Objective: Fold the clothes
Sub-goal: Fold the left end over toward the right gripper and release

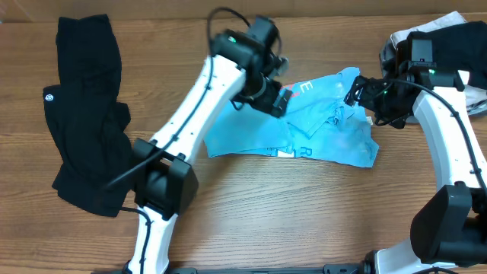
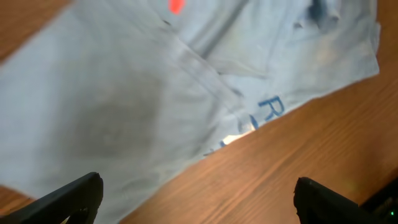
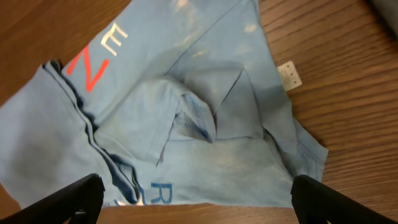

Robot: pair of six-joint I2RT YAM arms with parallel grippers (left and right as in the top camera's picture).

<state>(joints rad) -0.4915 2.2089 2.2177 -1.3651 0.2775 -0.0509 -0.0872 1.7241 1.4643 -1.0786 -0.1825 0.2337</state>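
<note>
Light blue T-shirt (image 1: 327, 133) lies crumpled on the wooden table (image 1: 266, 205), right of centre. Left gripper (image 2: 199, 196) and right gripper (image 3: 199, 196) are over it, both spread wide and empty. Only the right wrist and overhead views show its white tag (image 3: 290, 74). Only overhead shows the black garment (image 1: 87, 114) at far left.

Overhead cam sat high above the bench (image 1: 304, 205), looking down from far enough back to catch both arms, with their bases at the bottom edge. Left wrist cam rode right behind the left hand (image 2: 198, 198) and pointed down past its fingertips (image 2: 71, 198), super close to the light blue T-shirt (image 2: 124, 112). Right wrist cam did the same over the right hand (image 3: 198, 198), just a bit further off. All three views shared that shirt, and both wrist views caught the blue letter R (image 2: 272, 107) by its edge.
</note>
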